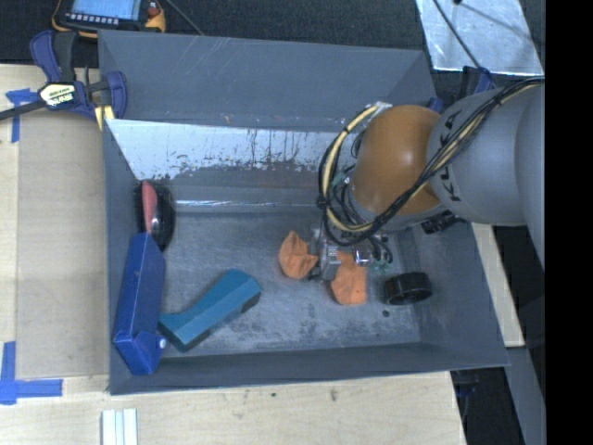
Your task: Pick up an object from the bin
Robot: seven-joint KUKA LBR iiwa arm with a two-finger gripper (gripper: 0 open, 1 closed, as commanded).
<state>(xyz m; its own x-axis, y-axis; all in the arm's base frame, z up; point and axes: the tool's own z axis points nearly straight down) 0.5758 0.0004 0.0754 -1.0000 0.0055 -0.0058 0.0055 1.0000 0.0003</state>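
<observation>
Looking down, the gripper (326, 263) is low at the bin (278, 160) floor, toward 3 o'clock of its middle. I cannot tell whether it is open or closed. One orange crumpled lump (296, 256) lies against it at its 9 o'clock and a second orange lump (349, 286) at its 5 o'clock. A black ring (408, 288) sits near at 4 o'clock. A teal block (211, 308), a long blue box (139, 299) and a black-and-red object (154, 213) lie well apart, around 8 to 10 o'clock.
</observation>
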